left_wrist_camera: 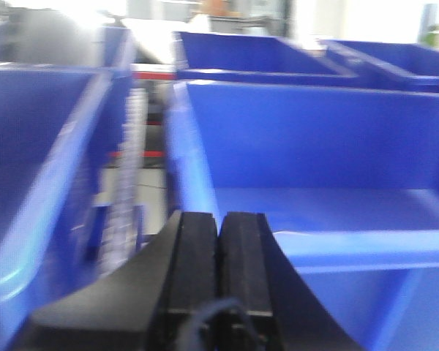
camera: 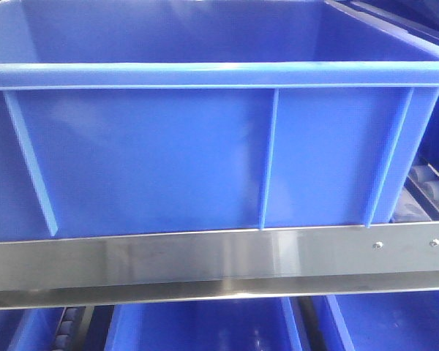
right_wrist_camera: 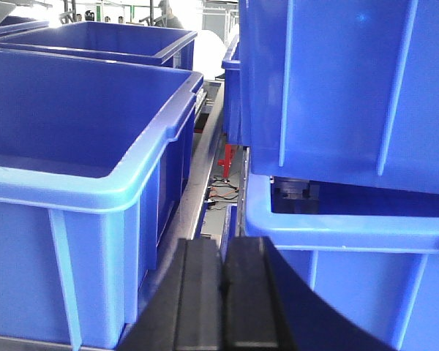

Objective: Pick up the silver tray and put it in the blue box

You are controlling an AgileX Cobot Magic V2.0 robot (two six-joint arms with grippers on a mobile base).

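The silver tray is out of view in every frame. A large deep blue box (camera: 205, 75) fills the front view; its inside shows nothing in it, and its ribbed side wall faces me. My left gripper (left_wrist_camera: 219, 217) is shut and empty, with its jaws pressed together, and sits in front of the near rim of an open blue crate (left_wrist_camera: 314, 139). My right gripper (right_wrist_camera: 223, 245) is shut and empty. It sits low in the gap between a blue crate (right_wrist_camera: 95, 183) on the left and stacked crates on the right. The left wrist view is blurred.
A flat steel frame bar with screws (camera: 205, 256) runs under the box. More blue crates (camera: 205, 325) sit on the shelf below. Roller tracks (camera: 424, 194) lie beside the box. Stacked crates (right_wrist_camera: 336, 80) stand at right, and a roller strip (left_wrist_camera: 124, 183) lies between crates.
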